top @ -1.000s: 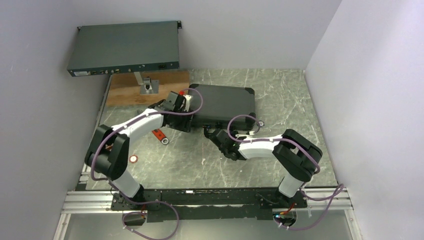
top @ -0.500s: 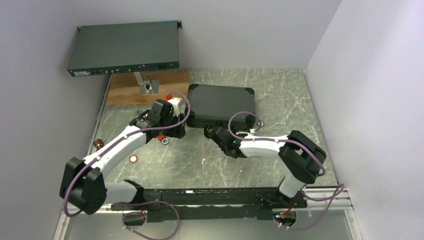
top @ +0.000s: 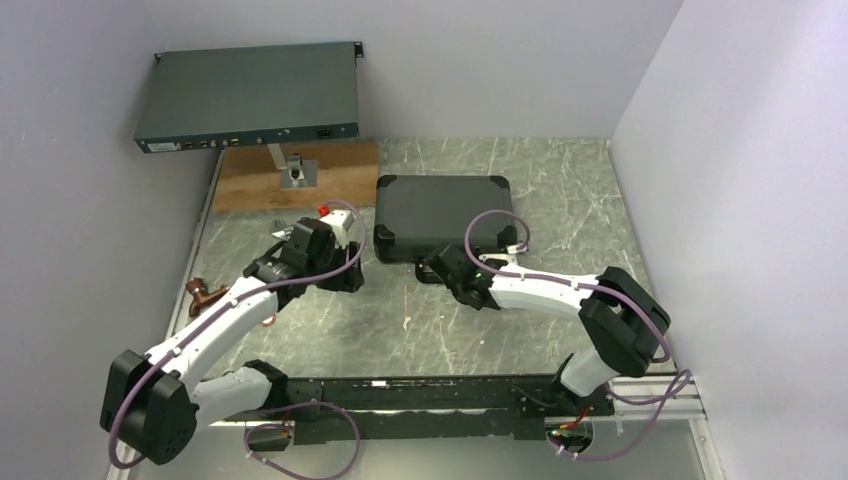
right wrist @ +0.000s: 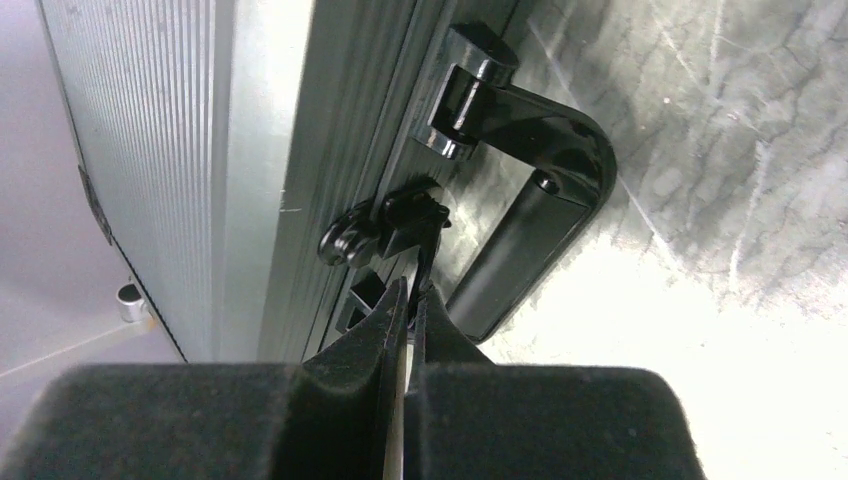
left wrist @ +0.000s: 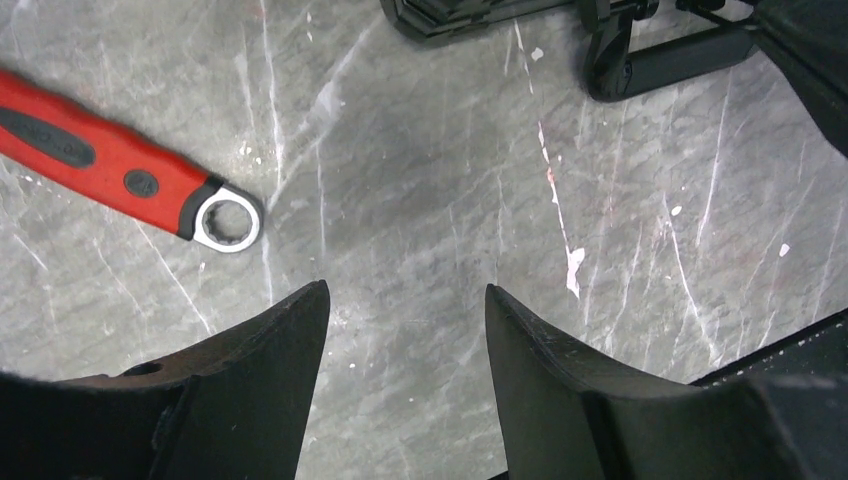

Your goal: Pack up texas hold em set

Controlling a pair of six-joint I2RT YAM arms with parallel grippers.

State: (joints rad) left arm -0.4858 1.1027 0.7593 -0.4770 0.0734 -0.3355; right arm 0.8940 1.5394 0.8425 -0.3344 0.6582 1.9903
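Note:
The black hard case lies closed on the marble table, handle side toward the arms. In the right wrist view my right gripper is shut, its tips pinching the thin tab of the case's latch, just left of the black handle. From above, that gripper sits at the case's near edge. My left gripper stands open over bare table with nothing between its fingers, left of the case and its handle. Chips, card box and token are out of view.
A red-handled wrench lies on the table ahead and left of the left gripper. A large grey electronics box hangs at the back left above a wooden board with a small metal stand. Walls close in on both sides.
The left arm has pulled back from the case's left side toward the near left. The right gripper has closed on the latch at the case's near edge.

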